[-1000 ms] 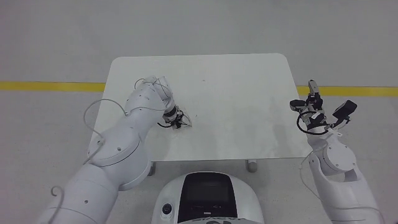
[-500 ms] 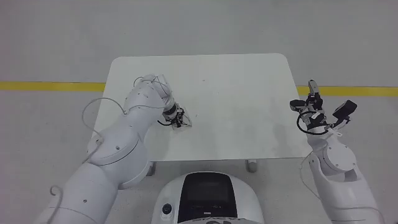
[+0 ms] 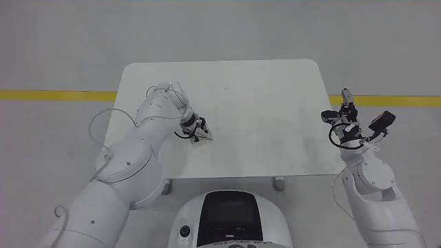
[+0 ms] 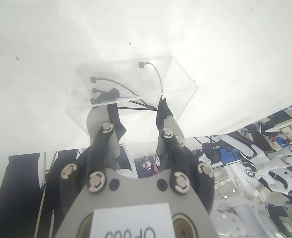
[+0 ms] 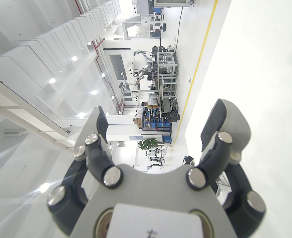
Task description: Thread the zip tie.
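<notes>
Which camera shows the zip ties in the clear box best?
The left wrist view: the black zip ties lie clearly inside the clear box, right before the left gripper. The top view gives a faint box at that gripper, ties too small to tell. The right wrist view faces the room.

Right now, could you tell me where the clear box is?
Top view: the clear box sits on the table's left side, near the front edge, at the left gripper.

Nothing legible, cropped white label (image 4: 129, 220) behind left hand (image 4: 138, 105), another label (image 5: 156, 221) behind right hand (image 5: 159, 108)
</notes>
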Controlling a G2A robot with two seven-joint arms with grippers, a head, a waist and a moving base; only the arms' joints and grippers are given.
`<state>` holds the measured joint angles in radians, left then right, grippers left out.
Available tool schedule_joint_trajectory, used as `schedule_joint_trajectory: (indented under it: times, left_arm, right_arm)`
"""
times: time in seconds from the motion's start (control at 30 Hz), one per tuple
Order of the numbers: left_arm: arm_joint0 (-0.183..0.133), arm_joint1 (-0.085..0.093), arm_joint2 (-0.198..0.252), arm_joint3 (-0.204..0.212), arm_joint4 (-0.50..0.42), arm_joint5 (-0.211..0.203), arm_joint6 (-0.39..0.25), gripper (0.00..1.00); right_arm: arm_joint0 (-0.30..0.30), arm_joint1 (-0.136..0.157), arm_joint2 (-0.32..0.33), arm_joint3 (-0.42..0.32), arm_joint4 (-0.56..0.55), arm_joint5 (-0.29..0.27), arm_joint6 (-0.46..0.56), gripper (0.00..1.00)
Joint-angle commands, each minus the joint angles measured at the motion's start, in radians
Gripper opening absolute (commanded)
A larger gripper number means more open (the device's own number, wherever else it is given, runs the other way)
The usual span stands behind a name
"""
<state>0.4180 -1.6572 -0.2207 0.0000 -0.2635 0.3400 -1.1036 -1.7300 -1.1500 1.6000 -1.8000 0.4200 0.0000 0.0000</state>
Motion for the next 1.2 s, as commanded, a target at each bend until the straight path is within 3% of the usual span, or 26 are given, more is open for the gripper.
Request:
schedule_joint_trajectory:
  times: [0.0, 0.93, 1.07, 1.17]
  left_arm:
    - [0.001, 0.002, -0.001, 0.000, -0.003, 0.000, 0.004, 0.31]
    - [0.022, 0.010, -0.009, 0.000, -0.014, 0.000, 0.025, 0.27]
    - [0.023, 0.012, -0.008, 0.000, -0.011, 0.000, 0.017, 0.22]
    - [0.023, 0.013, -0.007, 0.000, -0.008, 0.000, 0.012, 0.13]
  right_arm:
    - [0.000, 0.000, 0.000, 0.000, 0.000, 0.000, 0.000, 1.00]
    - [0.000, 0.000, 0.000, 0.000, 0.000, 0.000, 0.000, 1.00]
    - [0.000, 0.000, 0.000, 0.000, 0.000, 0.000, 0.000, 1.00]
    - [0.000, 0.000, 0.000, 0.000, 0.000, 0.000, 0.000, 1.00]
